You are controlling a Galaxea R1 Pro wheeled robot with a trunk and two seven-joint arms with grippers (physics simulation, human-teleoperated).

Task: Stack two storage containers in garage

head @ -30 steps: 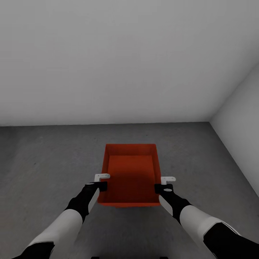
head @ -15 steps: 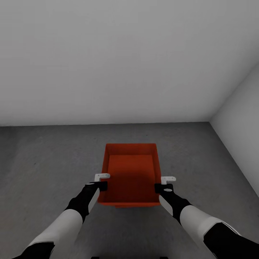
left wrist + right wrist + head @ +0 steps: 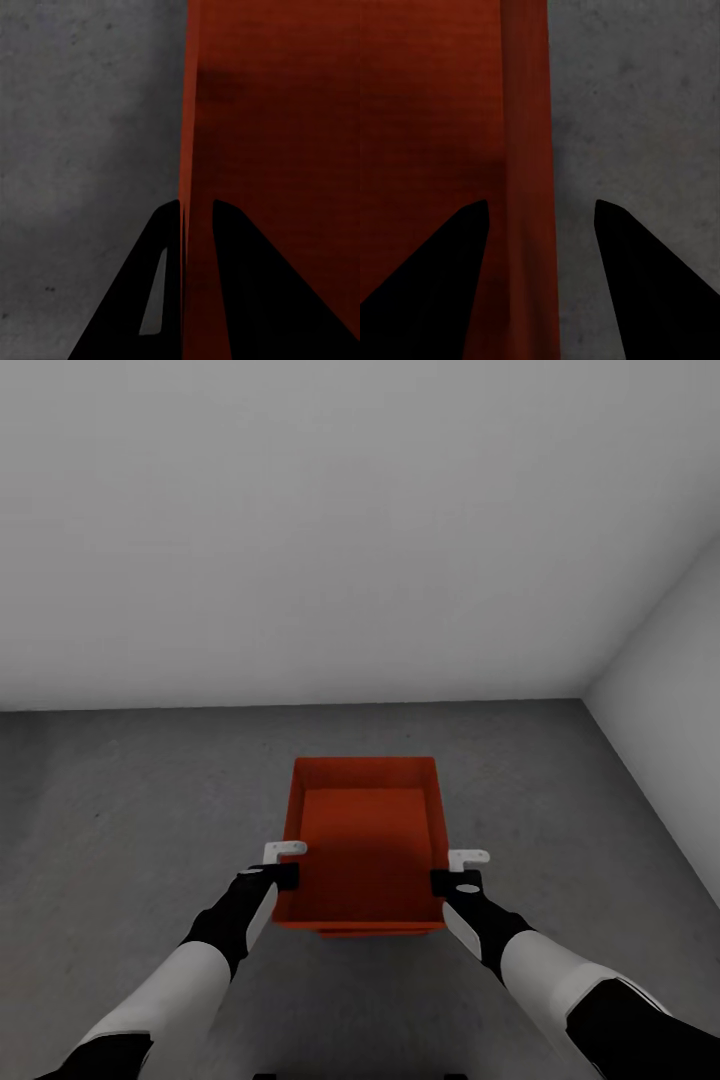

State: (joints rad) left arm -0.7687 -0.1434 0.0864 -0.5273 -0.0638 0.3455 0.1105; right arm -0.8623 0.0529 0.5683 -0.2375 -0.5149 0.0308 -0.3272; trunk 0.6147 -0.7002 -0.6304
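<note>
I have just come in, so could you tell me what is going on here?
The robot holds an orange-red storage container over the grey concrete floor near a white wall corner. The left gripper is shut on its left wall; the right gripper straddles the right wall with its fingers apart.

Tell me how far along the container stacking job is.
Done: a container is in the garage, over the concrete floor. An orange-red edge under its near wall may be the second one; unclear. In hand: left end effector clamps its left wall; right end effector straddles the right wall, open. Left: let go and withdraw.
</note>
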